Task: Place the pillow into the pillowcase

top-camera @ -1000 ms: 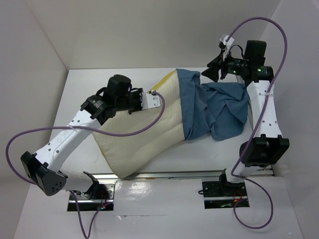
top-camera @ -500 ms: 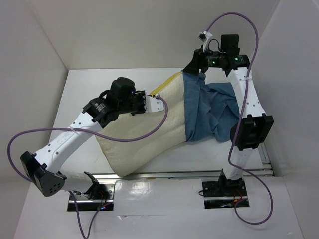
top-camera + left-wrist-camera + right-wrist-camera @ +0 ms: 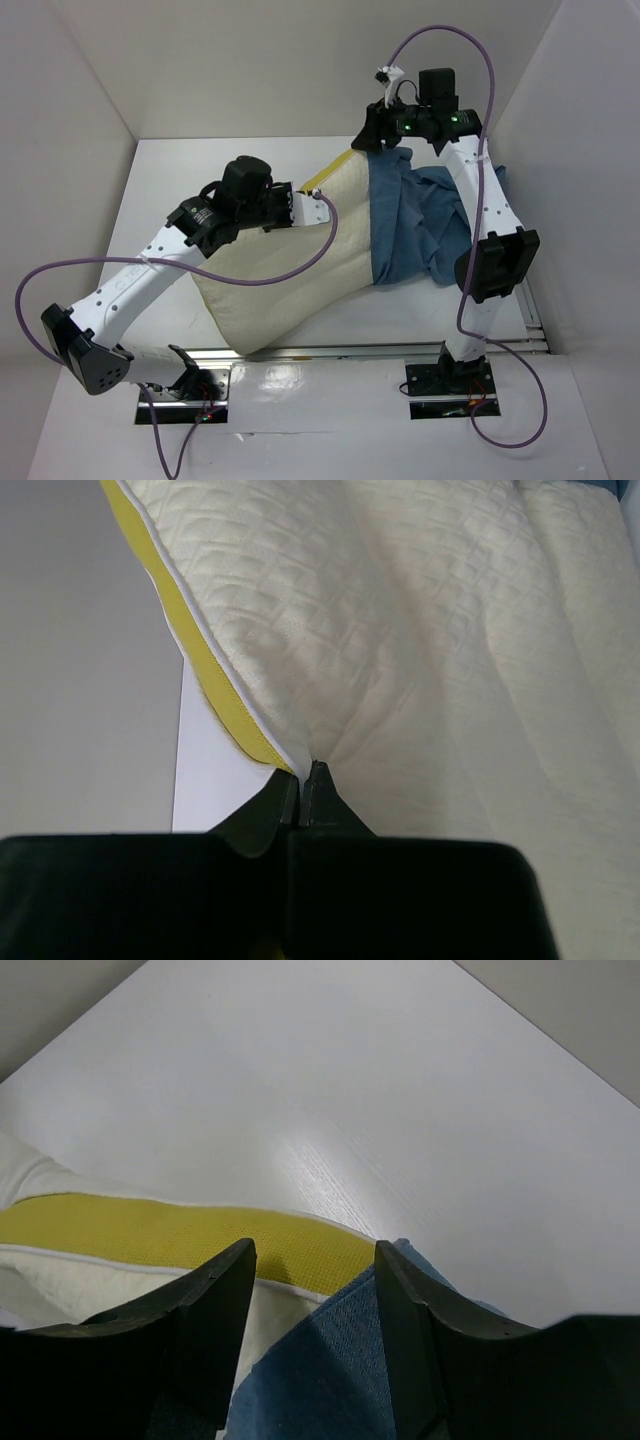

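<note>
The cream-yellow pillow lies across the table, its right end inside the denim-blue pillowcase. My left gripper is shut on the pillow's top edge beside the yellow piping; the wrist view shows the quilted fabric pinched between the jaws. My right gripper is open at the far corner of the pillowcase opening. In the right wrist view its gripper straddles the blue cloth edge, where it meets the yellow band; the jaws touch nothing.
White walls close in the table at the back, left and right. The purple cables loop over both arms. The metal rail and arm bases run along the near edge. Bare white tabletop lies beyond the pillow's far corner.
My right arm has swung left from the back right corner to the far corner of the pillowcase opening. The left gripper has stayed shut on the pillow's edge.
</note>
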### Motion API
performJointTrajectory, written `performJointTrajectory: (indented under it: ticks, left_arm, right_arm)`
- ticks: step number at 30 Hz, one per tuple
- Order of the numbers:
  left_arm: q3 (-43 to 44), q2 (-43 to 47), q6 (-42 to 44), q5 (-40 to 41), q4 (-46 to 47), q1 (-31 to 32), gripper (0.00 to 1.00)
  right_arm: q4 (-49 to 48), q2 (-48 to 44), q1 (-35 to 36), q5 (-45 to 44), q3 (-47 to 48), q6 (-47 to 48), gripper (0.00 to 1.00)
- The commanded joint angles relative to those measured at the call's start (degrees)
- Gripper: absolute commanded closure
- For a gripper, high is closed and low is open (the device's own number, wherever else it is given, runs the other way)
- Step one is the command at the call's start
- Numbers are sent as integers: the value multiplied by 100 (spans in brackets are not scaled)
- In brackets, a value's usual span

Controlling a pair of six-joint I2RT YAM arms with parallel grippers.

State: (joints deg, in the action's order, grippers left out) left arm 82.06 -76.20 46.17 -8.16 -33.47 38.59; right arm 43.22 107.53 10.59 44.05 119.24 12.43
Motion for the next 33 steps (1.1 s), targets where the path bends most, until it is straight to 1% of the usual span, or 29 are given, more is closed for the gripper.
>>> performJointTrajectory:
  ticks: [1,8,9,10,11,12,14,15,16,19,22,25,26,33]
  left_arm:
    - [275,202,41,52,324,35,100]
    - [275,202,41,104,324,87,100]
    - [275,202,41,104,324,87,100]
    - [275,202,41,104,324,140,100]
    - [275,202,41,104,324,140,100]
    - [223,202,41,157,324,140,100]
    - [223,202,102,157,324,193,100]
    - [162,202,155,157,376,193,100]
    - [161,202,155,157,377,193,100]
    - [161,202,207,209,429,246,100]
    - [56,202,208,210,500,246,100]
    - [3,202,208,271,579,298,100]
    - [-58,202,208,271,631,298,100]
    - [-59,202,208,394,737,413,100]
  right_arm:
    - [-24,14,153,-703,-23,85,41]
    - [-24,14,268,-1354,-76,85,42]
    - [-24,14,268,-1451,-146,85,44]
    - [-77,-47,268,-1522,-147,85,48]
    - [-77,-47,268,-1522,-208,85,59]
    - [-77,-47,268,-1636,-208,85,67]
    - [-24,-47,268,-1698,-208,85,86]
    - [45,13,268,-1698,-130,85,97]
    - [46,14,268,-1698,-51,85,100]
    - [187,76,268,-1488,3,146,100]
    - [64,23,215,-962,3,146,100]
    - [2,-39,469,-627,81,76,100]
    - [-50,-39,653,-522,169,24,100]
    - [-103,-39,1445,-318,231,-179,100]
